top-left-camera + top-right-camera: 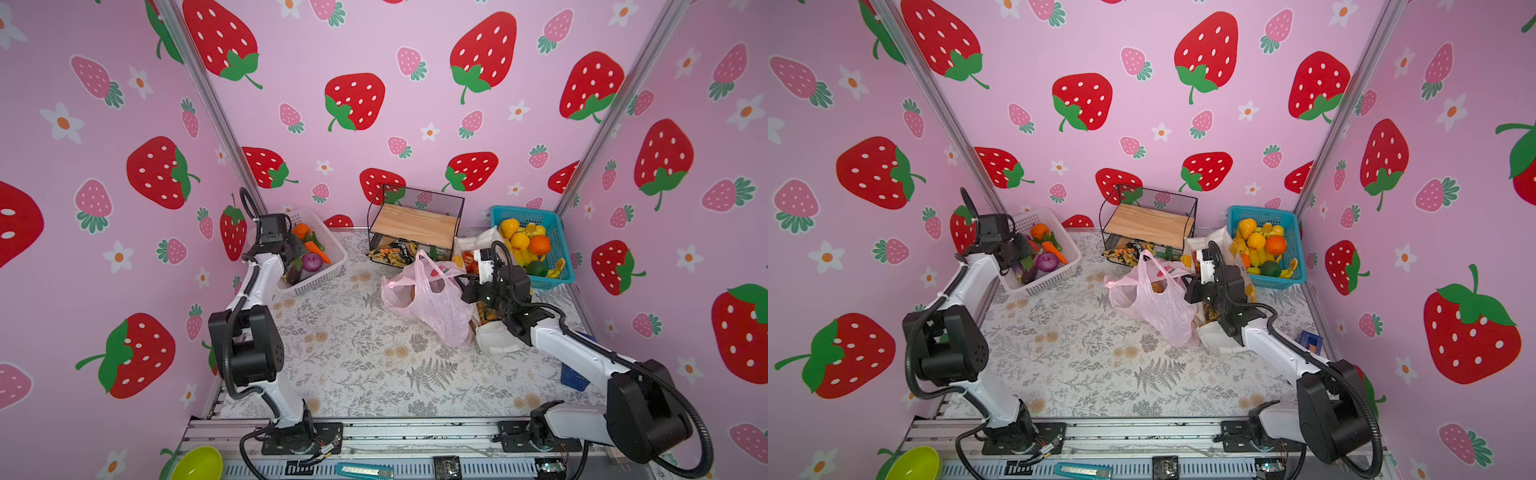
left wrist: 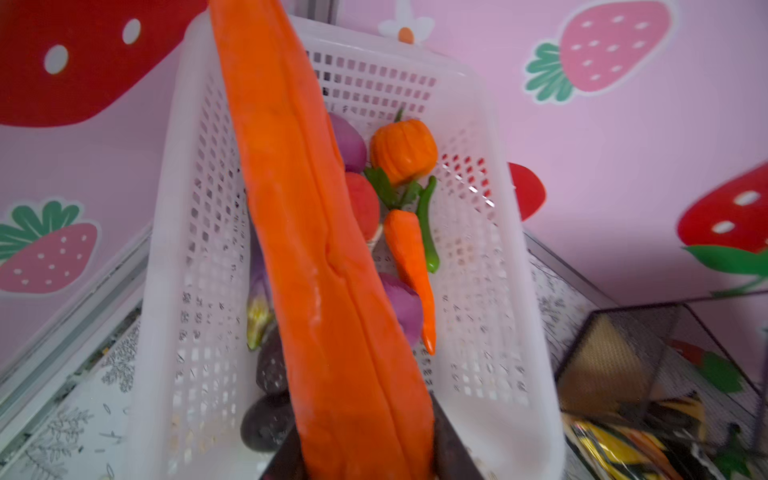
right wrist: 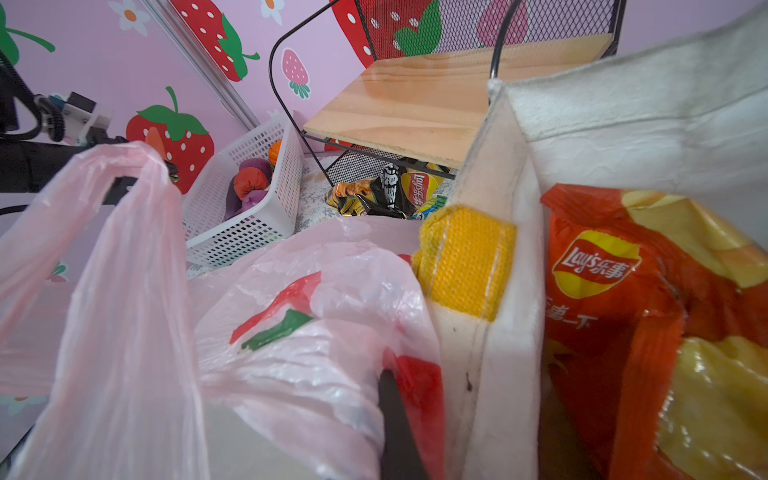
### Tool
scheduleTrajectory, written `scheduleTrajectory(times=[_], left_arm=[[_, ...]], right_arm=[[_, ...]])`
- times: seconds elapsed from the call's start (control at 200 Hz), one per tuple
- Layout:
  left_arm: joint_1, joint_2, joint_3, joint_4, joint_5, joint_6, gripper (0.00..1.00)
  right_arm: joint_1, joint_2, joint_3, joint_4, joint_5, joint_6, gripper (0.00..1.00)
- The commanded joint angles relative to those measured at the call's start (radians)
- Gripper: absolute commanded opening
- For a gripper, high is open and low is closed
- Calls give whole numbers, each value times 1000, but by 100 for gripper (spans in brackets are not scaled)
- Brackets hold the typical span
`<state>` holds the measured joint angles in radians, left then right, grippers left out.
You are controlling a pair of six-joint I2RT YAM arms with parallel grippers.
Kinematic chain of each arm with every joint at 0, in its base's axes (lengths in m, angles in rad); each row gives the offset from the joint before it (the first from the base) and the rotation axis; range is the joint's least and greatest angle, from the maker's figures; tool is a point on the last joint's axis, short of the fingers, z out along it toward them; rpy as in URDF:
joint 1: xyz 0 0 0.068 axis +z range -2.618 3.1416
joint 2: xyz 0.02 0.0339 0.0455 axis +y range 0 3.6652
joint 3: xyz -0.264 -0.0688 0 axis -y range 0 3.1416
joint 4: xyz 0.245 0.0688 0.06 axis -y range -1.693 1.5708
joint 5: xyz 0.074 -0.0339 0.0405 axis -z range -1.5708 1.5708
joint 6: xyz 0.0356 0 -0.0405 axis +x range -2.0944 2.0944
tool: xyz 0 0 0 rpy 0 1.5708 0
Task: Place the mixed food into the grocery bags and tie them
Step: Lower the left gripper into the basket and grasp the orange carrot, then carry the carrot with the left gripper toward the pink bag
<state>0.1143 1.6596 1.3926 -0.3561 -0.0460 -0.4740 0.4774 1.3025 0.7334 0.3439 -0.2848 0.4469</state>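
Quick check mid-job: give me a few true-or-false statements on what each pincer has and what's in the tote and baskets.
1. The left pincer holds a carrot over the white basket. True.
2. The blue basket holds vegetables. False: it holds fruit; the vegetables are in the white basket.
3. A red chip packet sits inside the white tote. True.
4. The right pincer is open, clear of both bags. False: it is shut on the pink bag.
5. Snack packets lie under the wooden shelf. True.

Lay's 乐事 on the red-orange snack packet (image 3: 648,332), Lay's again on a yellow snack packet (image 3: 419,189)
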Motion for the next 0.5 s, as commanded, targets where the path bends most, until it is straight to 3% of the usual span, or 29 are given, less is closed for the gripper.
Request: scheduleTrajectory(times=[0.0, 0.125, 0.255, 0.495], left_arm=[[-105, -153, -152, 75, 17, -30, 30], [-241, -327, -300, 38, 13, -28, 30], [-351, -484, -395, -122, 74, -15, 30], [-485, -691, -474, -408, 318, 27, 30]], right_arm=[[-3, -23, -15, 9, 14, 9, 0], [-3, -29, -19, 6, 22, 9, 0], [-3, -35, -22, 5, 21, 10, 0], [-3, -35, -19, 1, 36, 1, 0]])
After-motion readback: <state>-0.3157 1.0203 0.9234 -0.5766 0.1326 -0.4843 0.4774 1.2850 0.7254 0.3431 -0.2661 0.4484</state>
